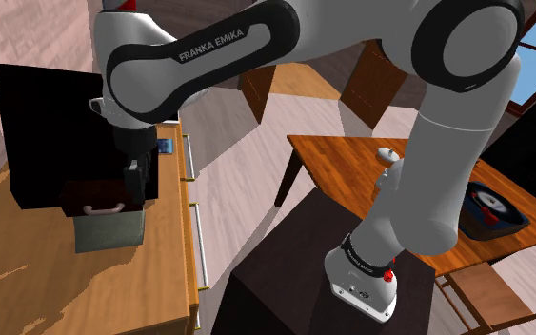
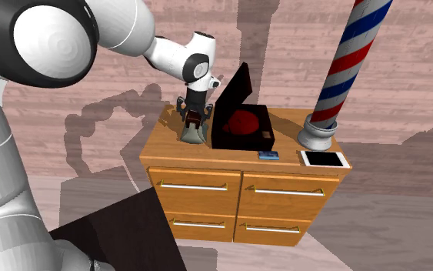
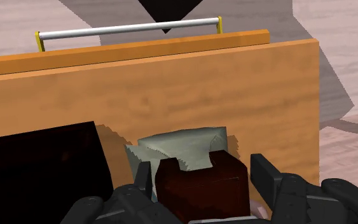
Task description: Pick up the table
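Note:
The small table is a dark brown block (image 3: 203, 188) on a grey-green part (image 3: 180, 149). It stands on the wooden dresser top (image 2: 168, 146), beside an open black case (image 2: 241, 127). In the second exterior view the block (image 2: 195, 117) sits above the grey-green part (image 2: 194, 136), which rests on the dresser. My gripper (image 3: 203, 173) hangs right over it, fingers apart on either side of the brown block. One finger (image 3: 144, 181) lies against the block's edge; a thin gap shows at the other (image 3: 266, 181). In the shoulder view the gripper (image 1: 134, 186) is low over the dresser.
The black case holds a red thing and its lid stands up close beside my hand. Further along the dresser lie a small blue item (image 2: 268, 155), a white phone (image 2: 324, 158) and a striped barber pole (image 2: 345, 69). A wooden dining table (image 1: 351, 162) stands behind the stand.

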`<state>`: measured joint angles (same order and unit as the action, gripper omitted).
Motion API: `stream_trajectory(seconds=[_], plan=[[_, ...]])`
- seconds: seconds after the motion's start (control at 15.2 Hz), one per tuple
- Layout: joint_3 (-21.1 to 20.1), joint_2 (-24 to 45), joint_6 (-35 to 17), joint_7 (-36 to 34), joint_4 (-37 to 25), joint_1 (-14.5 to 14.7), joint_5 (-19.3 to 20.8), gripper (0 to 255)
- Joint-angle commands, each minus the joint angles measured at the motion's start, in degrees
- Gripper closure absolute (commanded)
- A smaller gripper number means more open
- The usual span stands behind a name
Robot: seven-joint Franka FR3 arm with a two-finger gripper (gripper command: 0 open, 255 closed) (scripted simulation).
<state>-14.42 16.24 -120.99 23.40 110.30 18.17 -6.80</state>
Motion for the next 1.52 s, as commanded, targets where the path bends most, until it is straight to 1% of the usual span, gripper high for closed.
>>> stream_trajectory(seconds=[0.0,0.53,1.45], plan=[[0.0,0.1,-0.1,0.0,0.0,0.0,0.0,255],[0.0,0.1,-0.1,0.0,0.0,0.0,0.0,255],[-0.2,-4.3,9.5,-0.8,-5.2,-0.4,-0.6,255]])
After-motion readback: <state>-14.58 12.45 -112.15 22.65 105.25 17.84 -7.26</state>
